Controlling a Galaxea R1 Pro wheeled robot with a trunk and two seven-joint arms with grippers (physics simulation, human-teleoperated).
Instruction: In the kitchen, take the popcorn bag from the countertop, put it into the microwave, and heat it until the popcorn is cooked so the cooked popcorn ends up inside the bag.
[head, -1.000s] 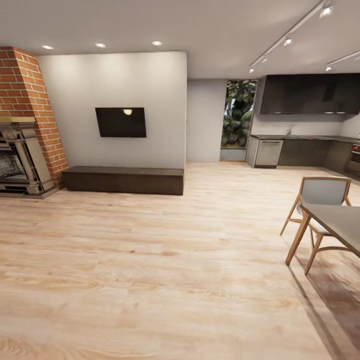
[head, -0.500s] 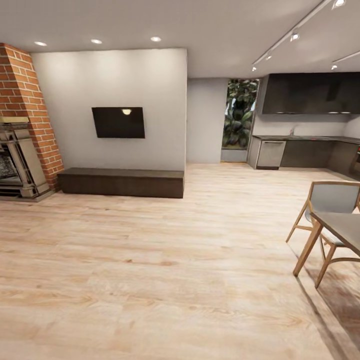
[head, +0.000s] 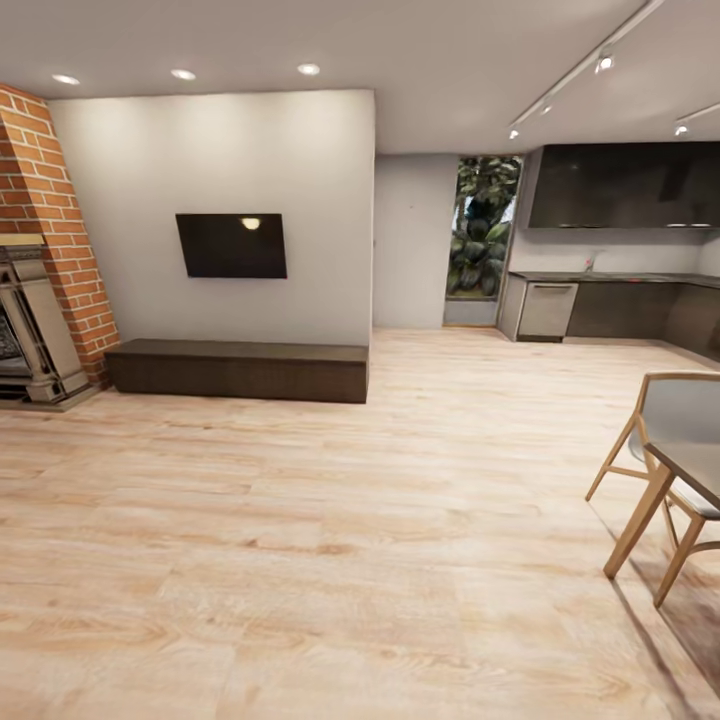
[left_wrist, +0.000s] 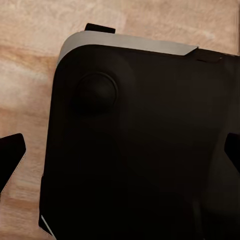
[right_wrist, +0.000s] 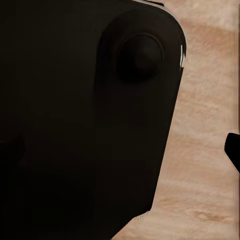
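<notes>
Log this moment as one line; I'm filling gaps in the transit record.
phase: transit | robot: on wood floor in living area | kitchen: far right | TV: ahead-left | chair: near right | popcorn bag: not reached

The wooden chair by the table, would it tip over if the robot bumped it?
Probably not easily: the chair stands on splayed wooden legs, which should steady it. Its slim frame looks light, so a push would likely slide it over the smooth wooden floor. A shove high on its backrest seems likelier to tip it.
</notes>
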